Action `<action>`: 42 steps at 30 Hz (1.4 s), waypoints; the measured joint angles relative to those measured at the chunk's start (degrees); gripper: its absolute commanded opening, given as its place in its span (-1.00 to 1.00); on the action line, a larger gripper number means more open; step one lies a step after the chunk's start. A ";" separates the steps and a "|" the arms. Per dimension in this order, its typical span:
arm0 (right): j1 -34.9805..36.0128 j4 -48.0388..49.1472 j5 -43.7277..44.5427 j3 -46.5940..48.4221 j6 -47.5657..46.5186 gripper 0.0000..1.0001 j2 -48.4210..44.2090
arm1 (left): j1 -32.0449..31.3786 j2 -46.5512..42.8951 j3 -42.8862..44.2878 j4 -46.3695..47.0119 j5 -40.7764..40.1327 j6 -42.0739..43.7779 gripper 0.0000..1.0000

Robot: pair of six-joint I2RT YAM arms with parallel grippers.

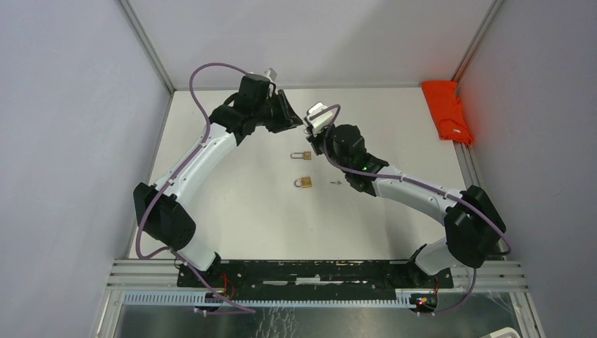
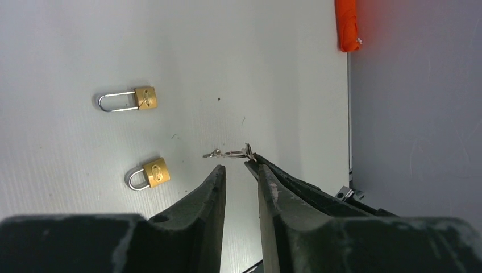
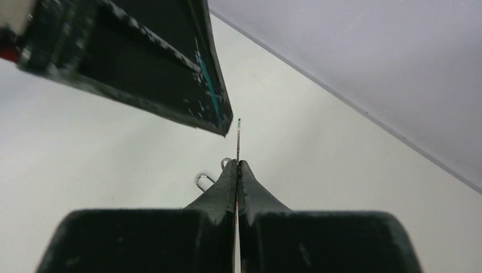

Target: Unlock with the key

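White table (image 1: 239, 211) boxed in by grey walls (image 1: 63, 141). Key (image 3: 239, 136) held clear of the surface, pinched edge-on in the tips of the right gripper (image 3: 237, 166), thin blade poking straight out past them at the centre of the right wrist frame. Small wire ring (image 2: 236, 152) at the pinched end. Right jaws pressed fully together on the metal, no gap visible. Likely featherweight, rigid and slick: little to hold, easy to twist or slip between hard jaws, prone to pivoting if pushed sideways against a keyhole. Probably best held by the flat head, broad faces against the jaws, blade left free and in line with the grip, much as now. Left gripper (image 2: 240, 173) just beside the blade, one dark finger (image 3: 170, 74) filling the upper left of the right wrist frame, jaws parted with a clear gap and nothing between them. Further out, two brass padlocks flat on the table at the left of the left wrist frame: long-shackled padlock (image 2: 145, 98) above, short padlock (image 2: 154, 172) below, near each other but apart, both well clear of either gripper. Locked or not: impossible to tell. Small, dense and free to slide, so probably needing a steadying grip from the empty left jaws before any insertion. Orange bundle (image 1: 446, 111) far off at the upper right of the overhead frame, against the wall.
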 measured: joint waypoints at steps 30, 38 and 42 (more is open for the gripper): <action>-32.22 13.35 -62.16 -11.10 32.96 -1.00 -1.51 | 0.00 5.57 -8.74 17.33 -10.67 22.05 -0.38; -34.16 10.91 -61.42 -11.10 32.72 -1.00 -2.25 | -0.02 19.32 -3.04 9.75 -14.56 25.05 -0.22; -34.12 10.80 -61.29 -11.13 32.87 -1.00 -2.25 | -0.04 24.81 0.02 6.99 -14.38 26.29 -0.14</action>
